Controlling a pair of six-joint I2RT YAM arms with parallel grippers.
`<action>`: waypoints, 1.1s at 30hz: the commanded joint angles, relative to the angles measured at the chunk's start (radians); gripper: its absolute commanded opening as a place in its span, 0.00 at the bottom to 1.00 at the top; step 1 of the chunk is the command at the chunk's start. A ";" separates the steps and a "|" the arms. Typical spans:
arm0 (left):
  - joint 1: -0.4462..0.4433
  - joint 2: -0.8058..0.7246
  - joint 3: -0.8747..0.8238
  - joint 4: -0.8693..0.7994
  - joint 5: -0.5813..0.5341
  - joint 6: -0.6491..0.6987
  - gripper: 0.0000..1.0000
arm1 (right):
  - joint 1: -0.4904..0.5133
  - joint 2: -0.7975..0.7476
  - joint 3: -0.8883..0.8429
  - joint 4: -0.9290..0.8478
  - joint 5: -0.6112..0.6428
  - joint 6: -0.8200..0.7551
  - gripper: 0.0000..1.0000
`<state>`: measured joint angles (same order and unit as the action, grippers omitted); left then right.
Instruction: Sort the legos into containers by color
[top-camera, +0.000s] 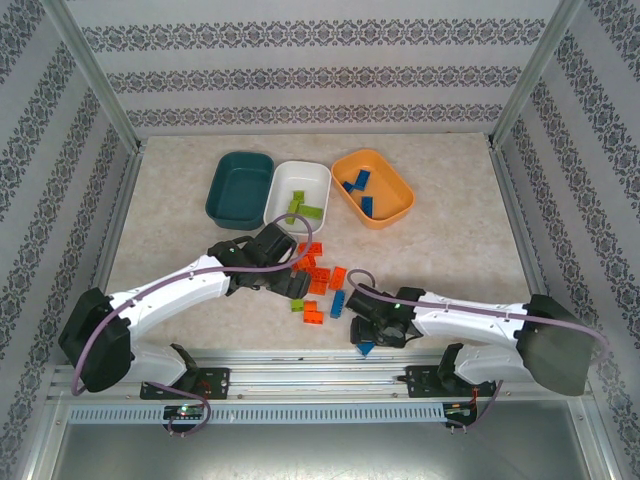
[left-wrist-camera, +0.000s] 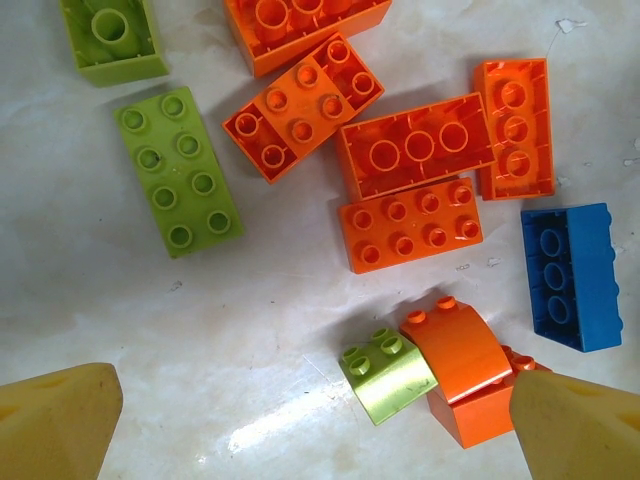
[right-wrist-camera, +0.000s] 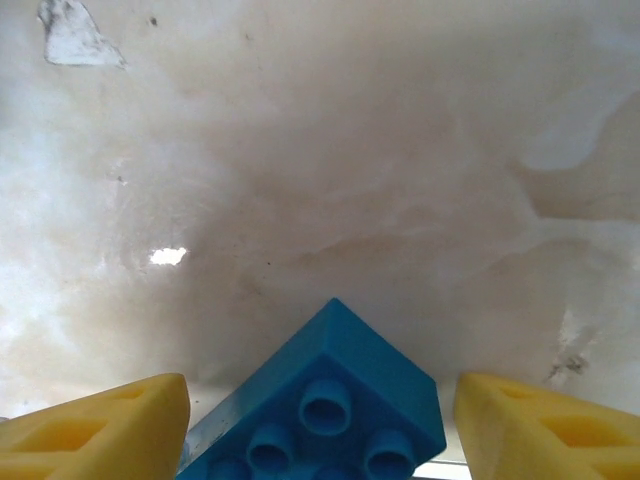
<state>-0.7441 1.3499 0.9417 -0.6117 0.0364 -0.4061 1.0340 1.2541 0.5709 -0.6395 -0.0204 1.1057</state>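
Note:
A pile of orange, lime green and blue legos (top-camera: 318, 282) lies mid-table. My left gripper (top-camera: 292, 280) hovers open over the pile. In its wrist view the left gripper (left-wrist-camera: 315, 400) frames a small lime brick (left-wrist-camera: 388, 374) leaning on a curved orange brick (left-wrist-camera: 458, 345). My right gripper (top-camera: 365, 338) is low near the table's front edge, around a blue brick (top-camera: 366, 348). The right wrist view shows that blue brick (right-wrist-camera: 340, 360) between its yellow fingers (right-wrist-camera: 110, 425), with gaps on both sides. The teal container (top-camera: 215, 195), white container (top-camera: 322, 178) and orange container (top-camera: 402, 182) stand behind.
Green bricks (top-camera: 300, 206) lie in the white tray and blue bricks (top-camera: 360, 190) in the orange tray. A long lime brick (left-wrist-camera: 180, 170) and a blue brick (left-wrist-camera: 570, 275) edge the pile. Metal frame posts and patterned walls close in the table.

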 joint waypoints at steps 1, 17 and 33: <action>0.012 -0.036 -0.020 0.000 -0.027 -0.007 1.00 | 0.024 0.050 0.017 0.051 -0.022 0.020 0.69; 0.022 -0.067 -0.048 -0.012 -0.042 -0.003 1.00 | 0.008 0.205 0.184 0.010 0.095 -0.066 0.37; 0.042 -0.083 -0.060 -0.012 -0.034 0.000 1.00 | -0.387 0.102 0.331 -0.047 0.097 -0.385 0.34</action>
<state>-0.7147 1.2808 0.8806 -0.6128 0.0063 -0.4057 0.7521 1.3907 0.8227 -0.6628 0.0620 0.8703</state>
